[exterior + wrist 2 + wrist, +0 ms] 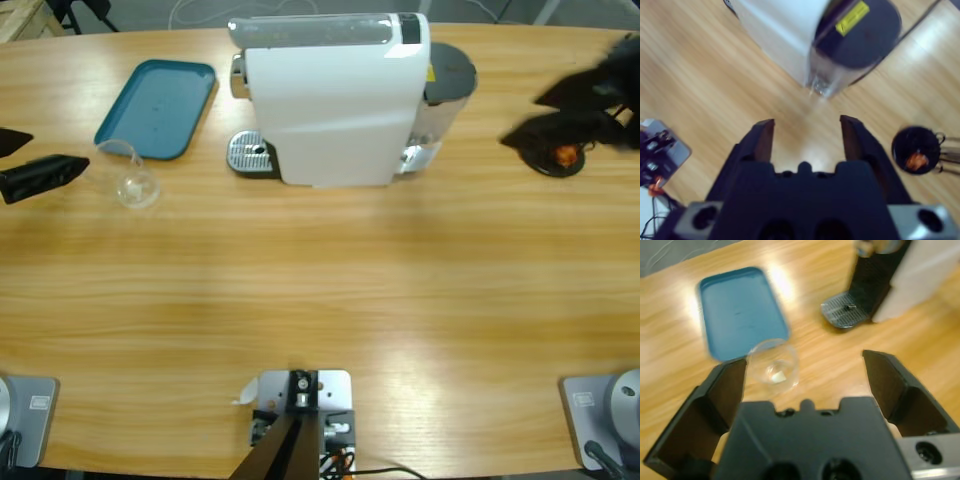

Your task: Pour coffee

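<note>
So: glass [137, 183] stands on the table just beside the tray [158, 107], no coffee visible in it. Judged light, rigid, slippery, fragile; best gripped mid-wall, kept upright. Left gripper [805, 375] spread wide, glass near one jaw, untouched. Right gripper [806, 137] open, empty, facing the machine [335, 95]. Count: one glass, one tray, one machine, two grippers.

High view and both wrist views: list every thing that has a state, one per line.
Glass: upright on the table, looks empty, apart from the tray.
Tray: flat, nothing on it.
Coffee machine: nothing on its drip grate.
Left gripper: open, beside the glass, not touching it.
Right gripper: open, holding nothing.
</note>
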`<state>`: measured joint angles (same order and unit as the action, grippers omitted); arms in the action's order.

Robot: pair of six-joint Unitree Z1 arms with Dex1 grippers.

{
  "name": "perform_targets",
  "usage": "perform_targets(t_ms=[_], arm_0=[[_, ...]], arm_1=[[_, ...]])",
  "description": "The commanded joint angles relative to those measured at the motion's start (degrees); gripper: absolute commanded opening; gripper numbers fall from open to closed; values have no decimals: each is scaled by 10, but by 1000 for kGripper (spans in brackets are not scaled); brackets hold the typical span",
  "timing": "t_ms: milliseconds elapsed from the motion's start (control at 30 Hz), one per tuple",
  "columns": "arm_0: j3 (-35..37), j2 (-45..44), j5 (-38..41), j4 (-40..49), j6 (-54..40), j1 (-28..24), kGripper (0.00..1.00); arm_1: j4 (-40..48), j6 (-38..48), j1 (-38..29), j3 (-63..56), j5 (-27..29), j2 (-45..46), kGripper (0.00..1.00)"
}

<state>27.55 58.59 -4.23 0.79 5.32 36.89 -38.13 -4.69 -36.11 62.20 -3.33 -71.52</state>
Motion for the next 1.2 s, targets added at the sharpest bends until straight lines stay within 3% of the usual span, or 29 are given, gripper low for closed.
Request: perform_targets(t_ms=[33,333,700,1133,1200], arm_0=[[-59,85,-29,-39,73,4,1000],[-84,100,-58,-82,72,4,1000],[-82,239,-64,-183,75,4,1000],[-82,336,-123,-283,75,4,1000],[-84,345,-124,-297,75,4,962]], arm_1=[[45,43,3,-93,-1,106,1000],[48,47,3,-148,-1,156,1000],[46,48,3,-166,1,180,1000],[47,45,3,-176,7,185,1000],[47,45,3,-176,8,185,1000]])
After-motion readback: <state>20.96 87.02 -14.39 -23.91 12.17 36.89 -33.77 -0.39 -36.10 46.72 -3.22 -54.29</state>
